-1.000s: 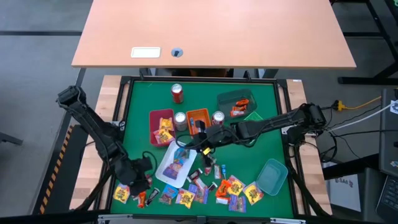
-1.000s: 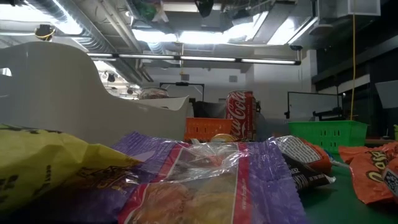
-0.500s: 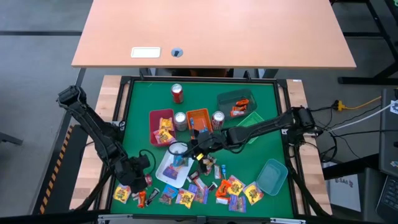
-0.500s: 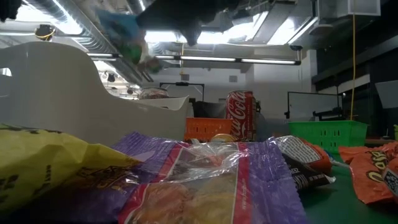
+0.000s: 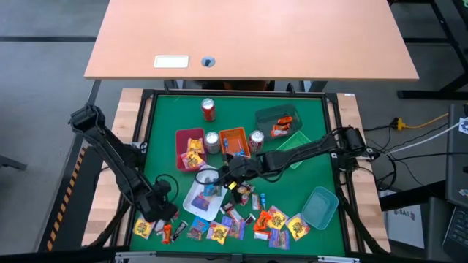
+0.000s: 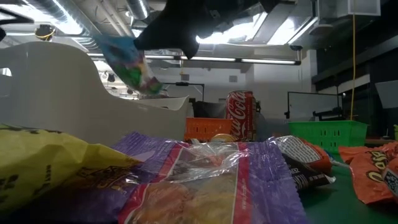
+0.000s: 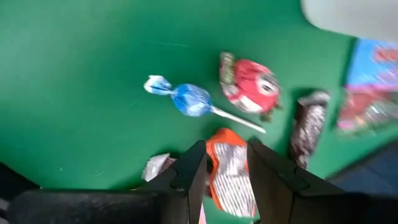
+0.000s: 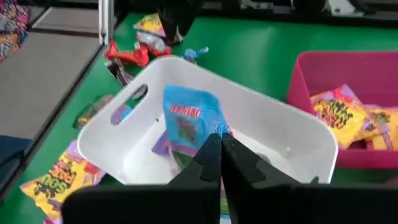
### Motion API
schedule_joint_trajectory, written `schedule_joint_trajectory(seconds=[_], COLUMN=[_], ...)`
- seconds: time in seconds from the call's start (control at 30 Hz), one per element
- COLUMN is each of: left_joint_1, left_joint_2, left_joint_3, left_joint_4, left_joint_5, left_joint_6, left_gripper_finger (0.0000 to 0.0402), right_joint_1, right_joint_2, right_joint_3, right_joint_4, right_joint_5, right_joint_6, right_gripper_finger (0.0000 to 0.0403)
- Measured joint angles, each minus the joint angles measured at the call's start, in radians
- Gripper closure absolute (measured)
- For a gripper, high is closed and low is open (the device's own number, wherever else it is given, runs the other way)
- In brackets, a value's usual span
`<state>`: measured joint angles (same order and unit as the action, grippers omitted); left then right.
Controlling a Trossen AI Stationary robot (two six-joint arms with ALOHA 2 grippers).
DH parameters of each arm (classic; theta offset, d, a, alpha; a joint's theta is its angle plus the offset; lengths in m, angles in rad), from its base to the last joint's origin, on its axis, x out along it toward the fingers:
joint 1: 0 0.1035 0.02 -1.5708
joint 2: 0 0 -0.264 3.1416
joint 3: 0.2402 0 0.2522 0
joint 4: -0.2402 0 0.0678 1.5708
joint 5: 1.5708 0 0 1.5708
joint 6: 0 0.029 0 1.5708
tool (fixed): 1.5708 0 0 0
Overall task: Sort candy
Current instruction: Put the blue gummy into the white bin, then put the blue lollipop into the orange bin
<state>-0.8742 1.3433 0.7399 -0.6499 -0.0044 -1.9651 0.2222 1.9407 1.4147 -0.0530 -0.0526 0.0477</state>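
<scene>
Many small wrapped sweets lie in a pile [image 5: 241, 223] along the table's near edge. My right gripper [image 8: 216, 140] is over the white tray [image 8: 273, 124], shut on a blue candy packet [image 8: 186, 118]. The low view shows that packet [image 6: 130, 59] hanging up in the air. My left gripper [image 7: 227, 165] is low at the table's near-left [image 5: 164, 210] and open. Its fingers stand on either side of an orange-and-silver wrapper [image 7: 229, 177]; whether they touch it, I cannot tell. A blue lollipop [image 7: 189, 99] and a red sweet [image 7: 252, 87] lie just beyond. My right gripper pinches the blue packet by one edge [image 8: 202, 144] between its two fingers. It comes slanting down from the table's right side. The packet is lifted clear, tilted, and hangs over the white tray's hollow.
A pink tray [image 5: 190, 146] with yellow packets, an orange tray [image 5: 234, 137] and a dark green tray [image 5: 278, 119] stand toward the far side. A teal tray [image 5: 319, 207] sits near-right. One red can [image 5: 208, 109] and two silver cans [image 5: 212, 140] stand among the trays.
My right gripper has lowered the blue packet over the white tray. In the low view the packet has come into sight and sunk lower.
</scene>
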Motion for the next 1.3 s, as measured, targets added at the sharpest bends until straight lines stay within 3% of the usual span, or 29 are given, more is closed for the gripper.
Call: schedule_joint_trajectory(seconds=[0.33,0.53,0.77,1.07,1.3], left_joint_1=[0.0,0.0,0.0,0.0,0.002], left_joint_2=[0.038,0.038,0.065,0.199,0.222], left_joint_3=[0.0,0.0,0.0,0.0,0.004], left_joint_4=[-0.024,-0.009,0.021,0.178,0.175], left_joint_5=[-0.056,0.011,0.015,0.023,0.019], left_joint_6=[-0.176,-0.227,-0.259,-0.259,-0.261], left_gripper_finger=[0.0296,0.0296,0.0296,0.0296,0.0296], right_joint_1=[0.0,0.0,0.0,0.0,0.0], right_joint_2=[0.011,0.011,0.011,0.011,0.011], right_joint_3=[0.0,0.0,0.0,0.0,0.0], right_joint_4=[0.0,-0.002,-0.001,-0.001,-0.001], right_joint_5=[0.0,0.0,0.0,0.0,0.0], right_joint_6=[0.0,0.0,-0.001,-0.001,-0.001], right_gripper_finger=[0.0291,0.0246,0.0238,0.0237,0.0237])
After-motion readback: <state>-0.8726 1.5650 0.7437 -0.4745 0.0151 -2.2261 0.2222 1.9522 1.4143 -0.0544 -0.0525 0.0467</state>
